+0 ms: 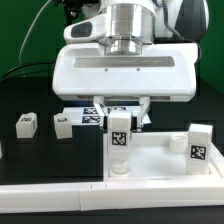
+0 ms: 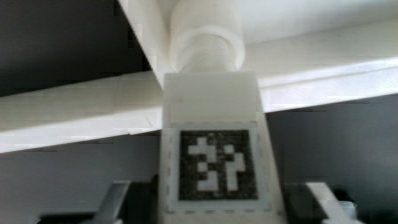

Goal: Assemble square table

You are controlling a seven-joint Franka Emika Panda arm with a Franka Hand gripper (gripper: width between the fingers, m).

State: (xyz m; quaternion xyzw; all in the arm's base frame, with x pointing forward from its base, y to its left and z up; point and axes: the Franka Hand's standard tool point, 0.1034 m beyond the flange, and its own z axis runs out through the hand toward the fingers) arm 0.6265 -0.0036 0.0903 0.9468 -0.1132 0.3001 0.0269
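Nearest me, along the front edge, lies the border rail (image 1: 60, 195). Just behind it the square plate (image 1: 165, 168) sits flat on the dark surface (image 1: 40, 150). Over the plate's corner toward the exterior view's left hangs an upright leg (image 1: 120, 142), not yet seated, long axis vertical, directly beneath the tool (image 1: 121, 122). The fingers (image 2: 121, 205) flank it and are closed on it, so the tool looks clamped rather than released. A second leg (image 1: 200, 146) stands at the corner toward the exterior view's right. Farther back lie two loose legs (image 1: 25, 123), then the marker board (image 1: 92, 114). Closing squarely on the upright leg seems already done.
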